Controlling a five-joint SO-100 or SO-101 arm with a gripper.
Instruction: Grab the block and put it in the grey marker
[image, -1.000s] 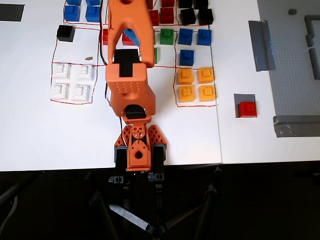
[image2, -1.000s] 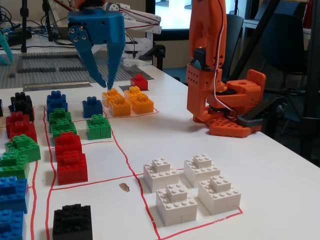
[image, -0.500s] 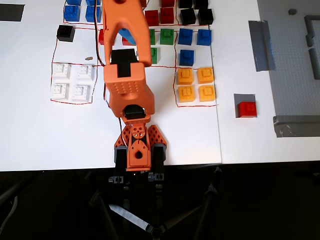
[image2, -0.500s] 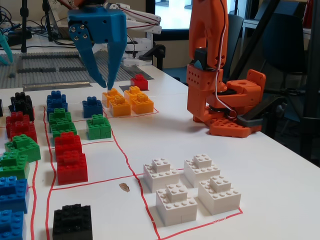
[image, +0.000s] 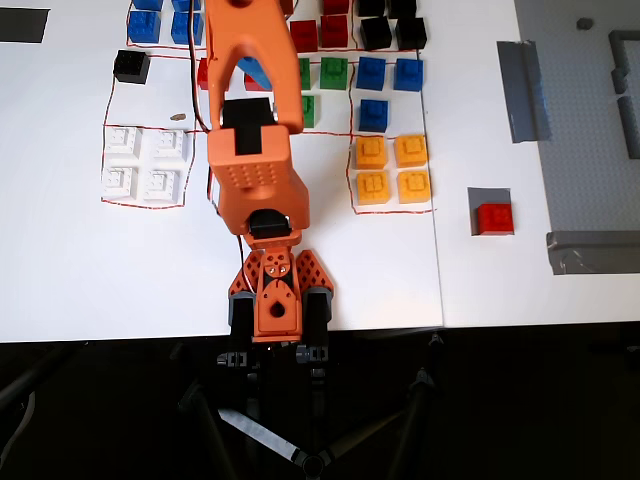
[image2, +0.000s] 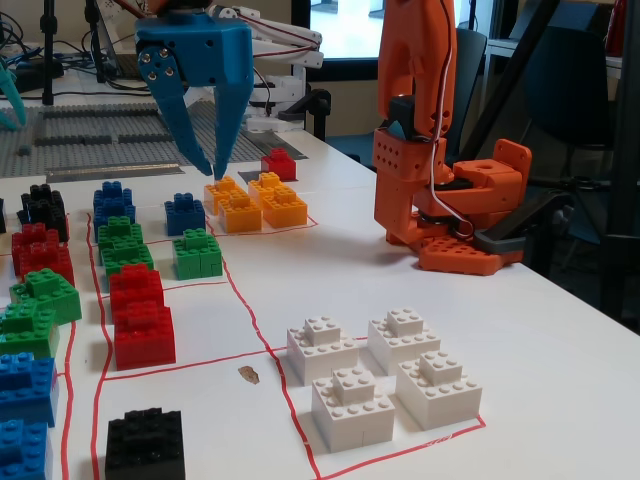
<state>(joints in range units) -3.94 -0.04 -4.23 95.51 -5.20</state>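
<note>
In the overhead view the red block (image: 493, 217) sits on the small grey marker (image: 478, 196), right of the orange-yellow bricks. The fixed view shows the same block (image2: 279, 163) at the far side, beyond the orange-yellow bricks; the marker under it can just be made out there. My blue gripper (image2: 211, 172) hangs above the table near the green and red bricks, well apart from the block. Its fingers form a narrow V, shut and empty. In the overhead view the orange arm (image: 250, 120) hides most of the gripper.
Groups of white (image2: 380, 375), orange-yellow (image2: 255, 203), green (image2: 197, 252), red (image2: 140, 315), blue (image2: 113, 203) and black (image2: 145, 440) bricks lie in red-outlined fields. A long grey tape strip (image: 522, 90), a grey baseplate (image: 600, 130) and a dark rectangle (image: 22, 24) lie further out.
</note>
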